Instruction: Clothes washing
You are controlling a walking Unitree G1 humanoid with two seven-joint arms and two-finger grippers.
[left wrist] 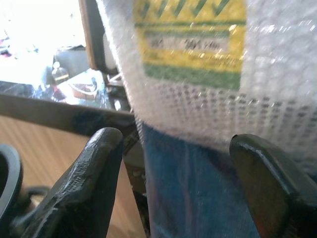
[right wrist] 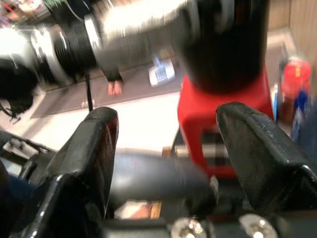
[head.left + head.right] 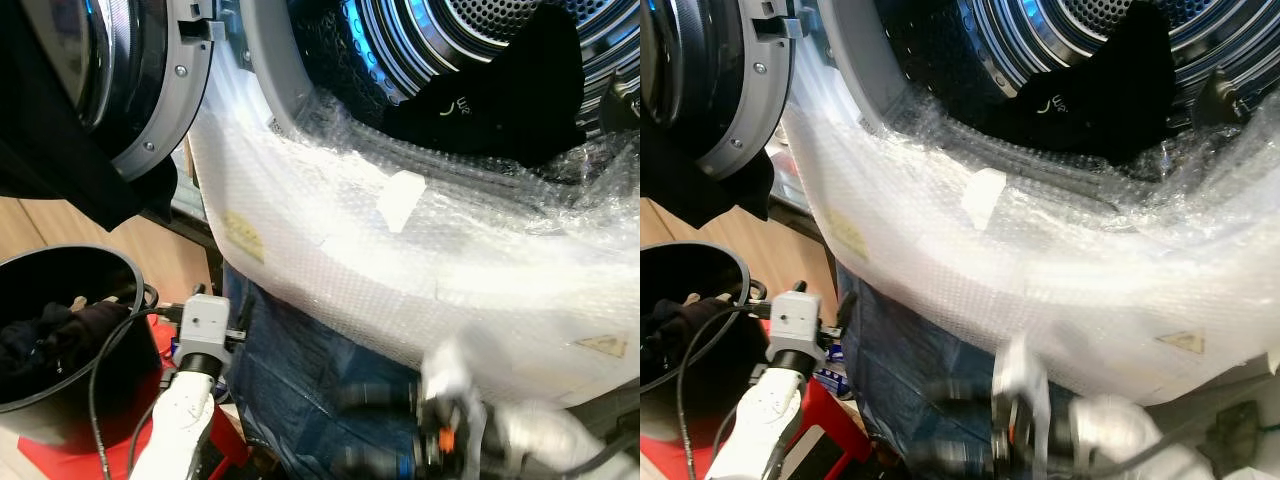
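A black garment point(image 3: 500, 100) lies in the mouth of the washing machine's drum point(image 3: 440, 30) and hangs over its lip. The machine's front is wrapped in bubble wrap point(image 3: 400, 260), and its round door point(image 3: 150, 70) stands open to the left. More dark clothes point(image 3: 40, 335) fill a black bucket point(image 3: 100, 255) at lower left. My left gripper point(image 1: 176, 144) is open and holds nothing, low beside the bucket, facing the bubble wrap. My right gripper point(image 3: 360, 428) is blurred, low in front of the machine, and is open and holds nothing point(image 2: 166, 124).
The bucket stands on a red stool point(image 3: 60, 445). A blue cloth point(image 3: 290, 370) hangs below the bubble wrap at the machine's base. A black cable point(image 3: 100, 400) loops from my left arm over the bucket's rim. Wooden panelling point(image 3: 150, 250) is behind the bucket.
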